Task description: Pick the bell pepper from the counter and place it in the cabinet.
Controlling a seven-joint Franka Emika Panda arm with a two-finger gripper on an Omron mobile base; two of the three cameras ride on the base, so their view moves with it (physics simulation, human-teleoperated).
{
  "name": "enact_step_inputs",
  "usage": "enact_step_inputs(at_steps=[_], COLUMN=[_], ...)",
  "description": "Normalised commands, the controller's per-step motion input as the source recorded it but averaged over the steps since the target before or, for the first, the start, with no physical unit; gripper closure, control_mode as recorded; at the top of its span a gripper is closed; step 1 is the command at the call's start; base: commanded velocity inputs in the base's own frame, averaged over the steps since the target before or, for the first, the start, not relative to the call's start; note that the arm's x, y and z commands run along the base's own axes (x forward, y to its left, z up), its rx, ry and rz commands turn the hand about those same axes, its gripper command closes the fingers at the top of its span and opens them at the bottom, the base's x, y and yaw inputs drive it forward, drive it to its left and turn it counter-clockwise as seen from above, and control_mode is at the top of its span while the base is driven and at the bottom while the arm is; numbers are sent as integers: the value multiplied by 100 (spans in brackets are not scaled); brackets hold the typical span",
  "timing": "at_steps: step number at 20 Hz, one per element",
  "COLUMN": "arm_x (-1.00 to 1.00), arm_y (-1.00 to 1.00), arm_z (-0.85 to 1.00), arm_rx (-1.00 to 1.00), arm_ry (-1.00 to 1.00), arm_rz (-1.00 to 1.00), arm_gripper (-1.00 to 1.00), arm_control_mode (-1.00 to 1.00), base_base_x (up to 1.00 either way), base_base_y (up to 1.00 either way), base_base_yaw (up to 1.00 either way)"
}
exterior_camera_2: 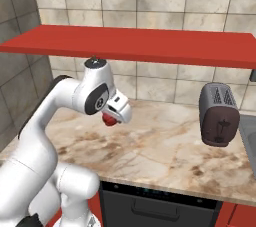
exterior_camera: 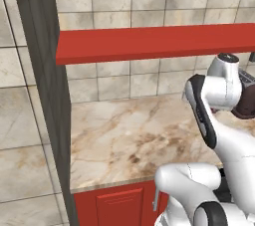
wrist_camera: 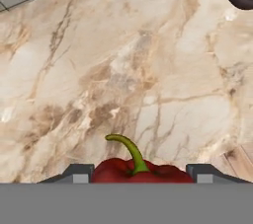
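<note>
Gripping tight, the two-finger gripper (wrist_camera: 134,174) has its dark fingertips (wrist_camera: 79,173) on either side of the one glossy red bell pepper (wrist_camera: 142,170), green stem curling up, held above the beige marble counter (wrist_camera: 123,70). From the right base view the pepper (exterior_camera_2: 108,119) hangs under the white hand. One dark metal toaster (exterior_camera_2: 218,113) stands well apart. Two long red cabinet shelves (exterior_camera: 154,42) run above, both bare.

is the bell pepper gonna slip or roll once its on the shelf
The bell pepper looks glossy and rounded between the end effector fingers, so it may slip in a light grip. On a flat shelf it could probably roll.
</note>
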Motion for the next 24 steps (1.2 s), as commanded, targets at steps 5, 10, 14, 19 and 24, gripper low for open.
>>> enact_step_inputs(at_steps=[5, 10, 14, 19, 24], arm_x=[-69, -44, -24, -12, -7], arm_y=[-35, -23, -8, -1, 0], arm_z=[75, 67, 52, 31, 32], arm_rx=[0, -1, -6, -10, -10], arm_ry=[-12, -21, -31, -36, -36], arm_rz=[0, 0, 0, 0, 0], arm_gripper=[100, 100, 100, 100, 100], arm_control_mode=[-100, -100, -100, -100, -100], base_base_x=[0, 0, 0, 0, 0], base_base_y=[0, 0, 0, 0, 0], base_base_yaw=[0, 0, 0, 0, 0])
